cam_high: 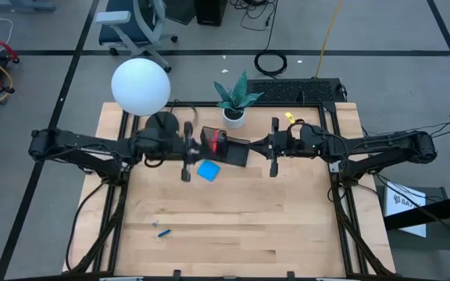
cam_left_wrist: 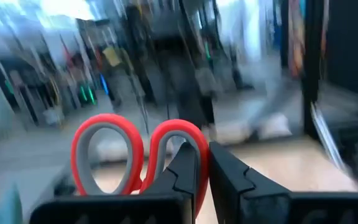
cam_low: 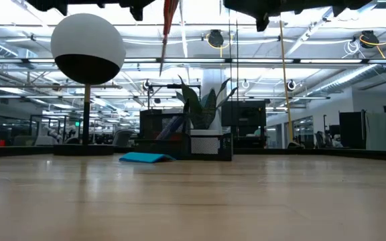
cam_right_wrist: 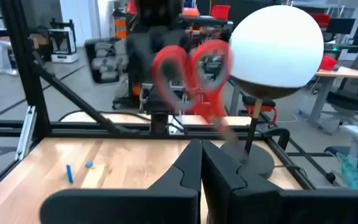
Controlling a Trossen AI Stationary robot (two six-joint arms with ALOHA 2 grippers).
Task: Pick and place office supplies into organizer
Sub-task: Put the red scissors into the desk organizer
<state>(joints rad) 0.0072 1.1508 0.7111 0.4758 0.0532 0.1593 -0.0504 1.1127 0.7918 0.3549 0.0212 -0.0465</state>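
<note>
1. The organizer (cam_high: 233, 152) sits on the table between both grippers.
2. The left gripper (cam_left_wrist: 202, 177) clamps the red-handled scissors (cam_left_wrist: 135, 155); the low and right wrist views show their blades hanging down.
3. The right gripper (cam_right_wrist: 201, 165) is closed, empty.

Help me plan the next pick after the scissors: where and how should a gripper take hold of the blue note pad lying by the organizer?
The blue note pad lies flat on the table beside the organizer, so probably come straight down and pinch two opposite edges, fingers turned to match its diagonal pose. The left gripper holds the scissors, so the right gripper seems the freer choice.
</note>
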